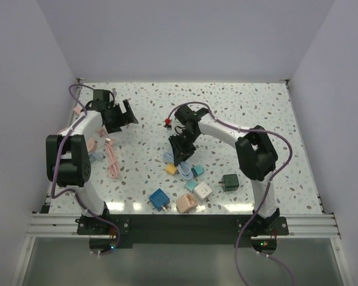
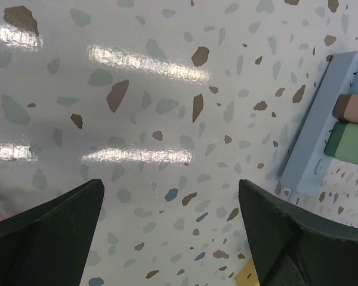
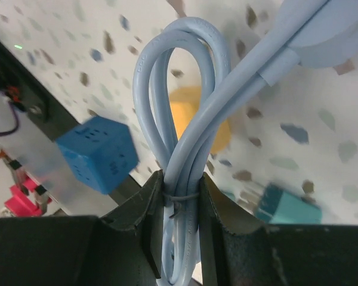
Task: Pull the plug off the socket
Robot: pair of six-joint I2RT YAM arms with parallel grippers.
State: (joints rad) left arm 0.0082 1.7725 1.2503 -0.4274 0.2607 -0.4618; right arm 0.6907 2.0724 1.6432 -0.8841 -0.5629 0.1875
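Above mid-table, right tool [image 3: 180, 199] tight on bundled blue cable [image 3: 188, 119]; left tool [image 2: 170, 193] spread wide.

Bright glare streaks on table [image 2: 167, 119], background blur

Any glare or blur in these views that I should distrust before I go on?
Left wrist: bright streaks of glare on the table, though the power strip at the right edge reads clearly. Right wrist: the cable is fairly sharp, the blue cube to its left smeared. Top view: evenly lit, with glare along the table's near edge.
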